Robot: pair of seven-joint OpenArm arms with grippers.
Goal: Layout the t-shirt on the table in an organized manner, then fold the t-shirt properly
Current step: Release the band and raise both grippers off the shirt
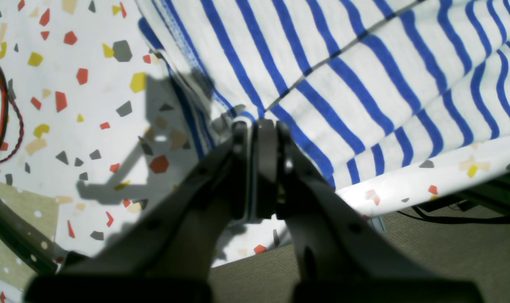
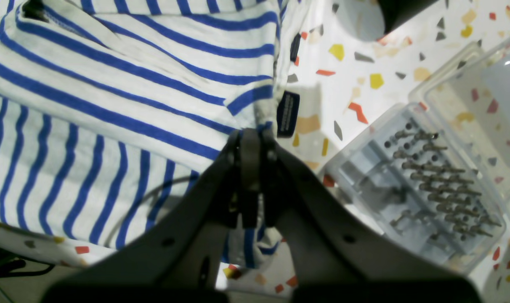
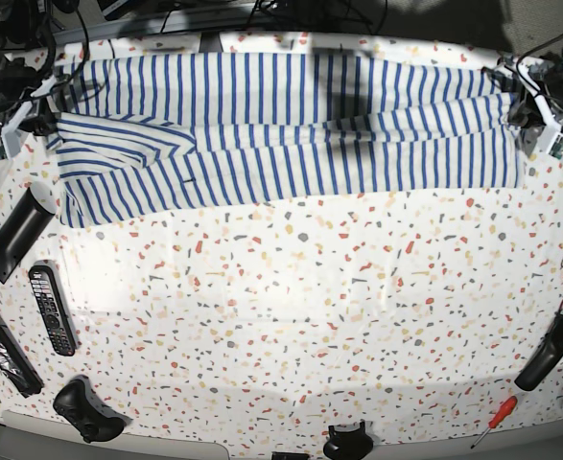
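**Both claws pinching the shirt at the far edge**

And here we are at the far side of the wide white speckled terrazzo surface (image 3: 291,316), where the large white cloth t-shirt with thin blue stripes (image 3: 281,134) lies stretched in a long band from left to right. It looks folded lengthwise on itself, one layer over another, with a sleeve angled out at the left end.

Look at the left claw (image 1: 257,126): pressed together on the shirt's edge, a sliver of striped cloth caught between the jaws, right by a corner near the surface's rim. The right claw (image 2: 251,134) is doing the same at the opposite end, jaws shut on a bunched bit of fabric just beside the small dark neck label (image 2: 288,113). A clear plastic case of metal bits (image 2: 419,185) sits near that claw, close to the cloth but apart from it.

This is light, limp fabric, I'd say; it sags and creases wherever it isn't held, and it won't keep a shape by itself. Pulled taut between two grips it should stay flat, but slack will let the layers slide and wrinkle. The sensible holds are the corners and hems, where the cloth is doubled and less likely to slip out. That bit case could snag a trailing edge.
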